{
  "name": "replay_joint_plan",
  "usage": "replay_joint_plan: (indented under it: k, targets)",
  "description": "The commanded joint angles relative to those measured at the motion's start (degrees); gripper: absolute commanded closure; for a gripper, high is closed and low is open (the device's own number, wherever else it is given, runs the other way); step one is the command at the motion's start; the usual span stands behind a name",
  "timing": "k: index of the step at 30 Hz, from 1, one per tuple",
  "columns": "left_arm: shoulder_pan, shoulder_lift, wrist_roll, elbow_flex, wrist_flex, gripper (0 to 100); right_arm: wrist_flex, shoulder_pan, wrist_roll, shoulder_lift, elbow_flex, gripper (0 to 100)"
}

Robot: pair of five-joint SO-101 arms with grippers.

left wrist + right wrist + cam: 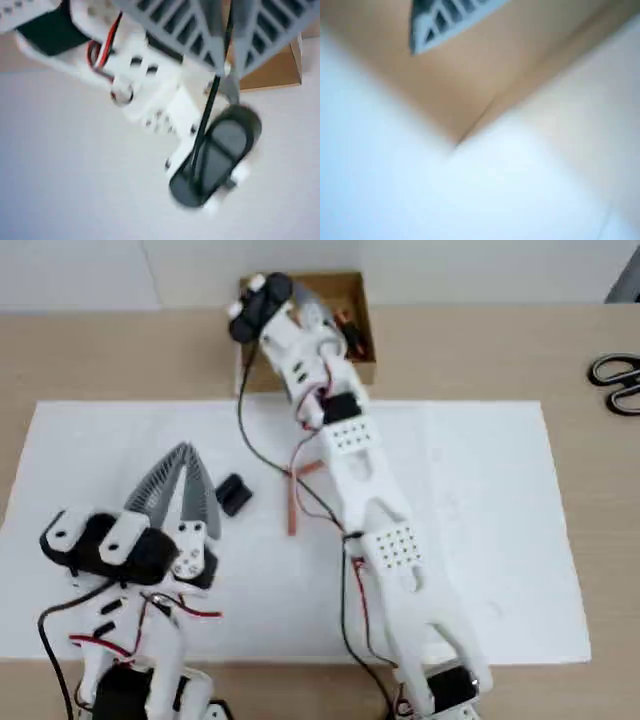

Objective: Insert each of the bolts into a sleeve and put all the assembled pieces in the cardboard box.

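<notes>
One white sheet [500, 540], spread under my left gripper [186, 451]; one cardboard box [362, 368], directly beneath my right gripper [314, 314], with small dark and orange pieces inside; right gripper, over the box, wide or narrow I cannot tell; left gripper, tips pressed together, nothing seen between them; one pair of scissors [618, 381], well off to my right gripper's right, beyond the sheet; one black piece [233, 494], on the sheet just beside my left gripper, on its right.
</notes>
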Motion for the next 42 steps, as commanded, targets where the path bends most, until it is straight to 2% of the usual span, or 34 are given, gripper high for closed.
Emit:
replay_joint_plan:
  k: [1, 4, 9, 16, 28, 34, 38, 42]
  targets:
    - [-0.09, -0.62, 0.0, -0.31, -1.14, 99, 6.29, 0.04, 0.26, -6.55, -3.87, 86.4]
    - [-0.09, -0.62, 0.0, -0.31, -1.14, 99, 13.41, -0.66, -0.35, -14.11, -3.78, 86.4]
    - [-0.09, -0.62, 0.0, -0.31, -1.14, 99, 23.87, -1.8, -8.97, -24.4, -3.6, 86.4]
    - [-0.09, -0.62, 0.0, -0.13, -1.05, 99, 38.2, -5.23, -14.24, -44.79, -3.6, 86.4]
    - [0.35, -0.62, 0.09, -0.13, -1.05, 99, 58.68, -9.98, -15.74, -64.66, -3.52, 86.4]
    - [0.35, -0.62, 0.09, -0.13, -0.97, 99, 71.16, -9.89, -27.69, -69.93, -3.34, 86.4]
    - [0.35, -0.62, 0.09, -0.13, -0.97, 99, 72.22, -9.8, -35.52, -72.66, -3.34, 86.4]
    - [0.35, -0.62, 0.09, -0.13, -0.97, 99, 71.96, -9.8, -36.04, -73.71, -3.25, 86.4]
